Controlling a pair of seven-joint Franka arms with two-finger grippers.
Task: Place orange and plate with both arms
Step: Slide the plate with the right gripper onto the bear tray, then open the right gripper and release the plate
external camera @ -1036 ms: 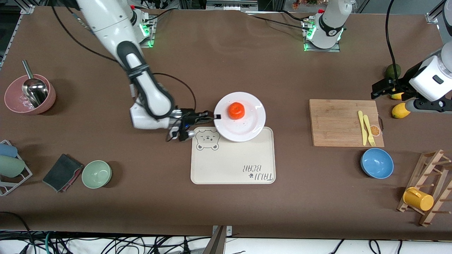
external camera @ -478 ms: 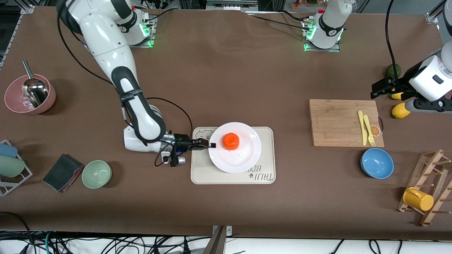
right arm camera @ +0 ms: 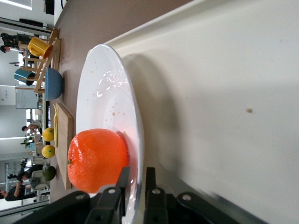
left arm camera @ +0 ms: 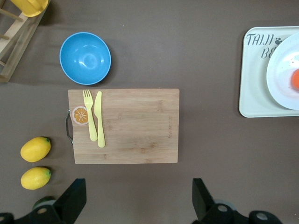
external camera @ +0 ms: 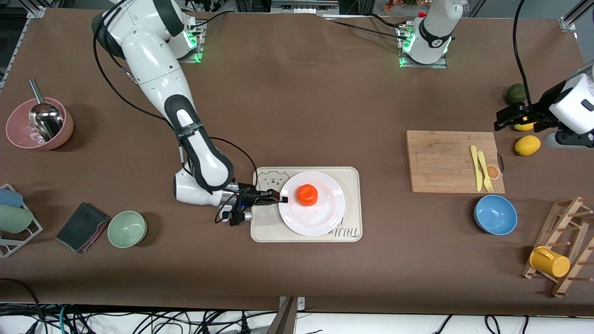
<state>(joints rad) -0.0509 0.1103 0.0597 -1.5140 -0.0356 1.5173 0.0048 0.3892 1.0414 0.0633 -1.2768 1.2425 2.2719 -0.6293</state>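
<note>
The white plate (external camera: 320, 218) lies over the beige bear tray (external camera: 264, 227) with the orange (external camera: 307, 195) on it. My right gripper (external camera: 281, 200) is just opening around the plate's rim at the side toward the right arm's end. In the right wrist view the rim passes between the fingertips of that gripper (right arm camera: 136, 179), with the orange (right arm camera: 96, 158) on the plate (right arm camera: 107, 102) just past them and the tray (right arm camera: 224, 93) underneath. My left gripper (external camera: 508, 118) is open and empty, up over the table by the lemons; the left wrist view shows its gripper (left arm camera: 135, 203) wide open.
A cutting board (external camera: 445, 160) with a yellow knife and fork, a blue bowl (external camera: 495, 214), two lemons (external camera: 527, 144) and a green fruit (external camera: 515, 93) lie toward the left arm's end. A green bowl (external camera: 126, 228) and a pink bowl (external camera: 39, 123) lie toward the right arm's end.
My right gripper has carried the plate with the orange toward the front camera, from the tray's edge to over its middle. The left gripper has shifted slightly toward its end of the table.
</note>
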